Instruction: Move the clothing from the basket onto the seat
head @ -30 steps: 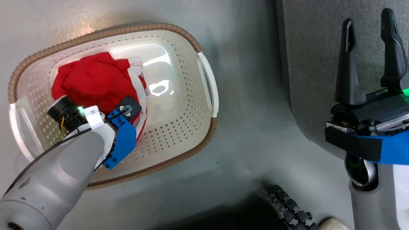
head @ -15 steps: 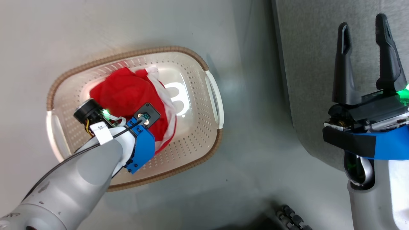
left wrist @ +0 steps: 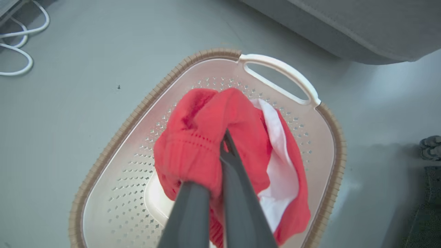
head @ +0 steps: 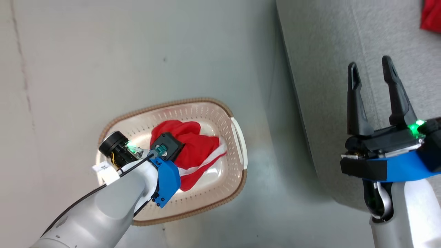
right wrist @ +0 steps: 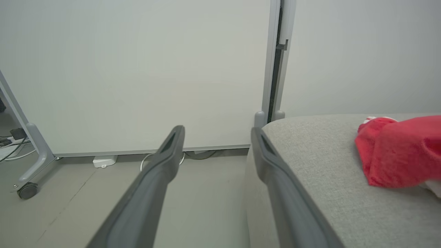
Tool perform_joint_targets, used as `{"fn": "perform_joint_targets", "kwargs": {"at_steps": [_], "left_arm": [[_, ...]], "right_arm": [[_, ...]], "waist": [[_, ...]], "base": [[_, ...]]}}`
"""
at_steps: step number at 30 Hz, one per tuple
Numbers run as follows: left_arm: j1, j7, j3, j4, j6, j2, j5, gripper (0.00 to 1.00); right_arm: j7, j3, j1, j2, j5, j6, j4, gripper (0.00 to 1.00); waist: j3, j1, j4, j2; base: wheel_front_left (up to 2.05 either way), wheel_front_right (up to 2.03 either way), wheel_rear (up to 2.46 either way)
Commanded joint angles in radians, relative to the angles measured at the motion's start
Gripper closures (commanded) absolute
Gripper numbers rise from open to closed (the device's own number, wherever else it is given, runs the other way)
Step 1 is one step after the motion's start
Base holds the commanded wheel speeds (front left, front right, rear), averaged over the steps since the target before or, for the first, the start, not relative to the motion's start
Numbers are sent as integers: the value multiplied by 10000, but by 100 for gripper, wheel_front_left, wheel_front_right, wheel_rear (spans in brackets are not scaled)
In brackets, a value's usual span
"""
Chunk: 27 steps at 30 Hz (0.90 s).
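Red garment is gripped by clenched left claw over basket. Right claw is held released, fingers apart, over seat edge. Second red garment is laid on seat.

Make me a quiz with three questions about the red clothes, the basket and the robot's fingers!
1. Where does the basket stand?
A) on the floor beside the seat
B) on top of the seat
C) on a table

2. How many red garments lie on the seat?
A) none
B) one
C) three

3. What are the left gripper's fingers doing?
A) spread wide, empty
B) shut on the garment at the basket
C) gripping the basket's handle

Answers:
1 A, it stands on the grey floor next to the seat.
2 B, the garment on the seat lies there alone.
3 B, the fingers pinch red cloth in the left wrist view.
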<state>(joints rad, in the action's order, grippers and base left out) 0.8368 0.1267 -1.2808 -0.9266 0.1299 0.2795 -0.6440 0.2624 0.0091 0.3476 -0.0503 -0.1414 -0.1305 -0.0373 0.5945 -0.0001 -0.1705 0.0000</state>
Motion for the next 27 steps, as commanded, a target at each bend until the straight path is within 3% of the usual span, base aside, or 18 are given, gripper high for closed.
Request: {"fn": "perform_joint_targets", "kwargs": {"at_steps": [1,16,27], "left_arm": [[-119,214,-17,54,6,1,-188,100],[19,1376,145,480,6,70,-1773,100],[-368,1395,2304,2059,-72,207,-1267,100]], "right_arm": [[38,-58,-220,1,68,-3,93,0],[38,-318,-1417,-1,165,-5,676,0],[38,-398,-2038,-1,182,-3,849,0]], "waist": [[-861,1,204,0],[-3186,1,755,0],[-4234,1,970,0]], "base": [[0,0,0],[0,0,0],[0,0,0]]}}
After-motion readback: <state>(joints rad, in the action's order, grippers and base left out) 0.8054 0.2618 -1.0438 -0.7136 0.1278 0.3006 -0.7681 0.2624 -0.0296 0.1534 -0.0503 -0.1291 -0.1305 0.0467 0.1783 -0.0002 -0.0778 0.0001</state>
